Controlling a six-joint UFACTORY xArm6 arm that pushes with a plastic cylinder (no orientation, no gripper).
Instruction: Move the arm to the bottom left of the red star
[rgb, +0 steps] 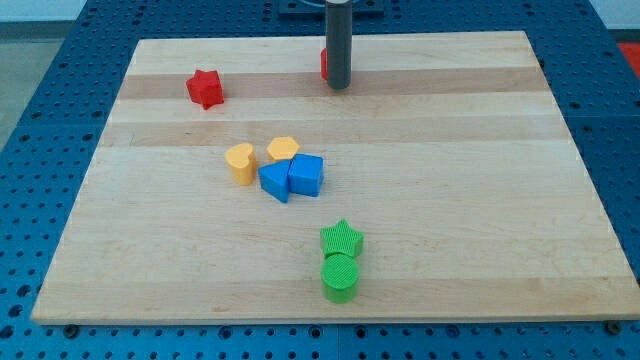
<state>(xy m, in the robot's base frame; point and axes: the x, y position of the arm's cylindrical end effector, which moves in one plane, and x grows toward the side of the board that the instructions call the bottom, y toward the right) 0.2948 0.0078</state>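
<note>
The red star (205, 88) is seen near the board's upper left corner, lying alone on the wooden board (480, 200). My tip (340, 86) is found well to the view's right of the red star, at about the same height; nothing is held by it, the rod being a plain end resting on the board. A second red block (325, 64), its shape mostly hidden, is touched or nearly touched behind the rod. Below and right of the red star, two yellow blocks (240, 161) (283, 149) and two blue blocks (274, 180) (306, 174) are clustered together. Farther down, a green star (341, 239) is seen touching a green cylinder (339, 276).
</note>
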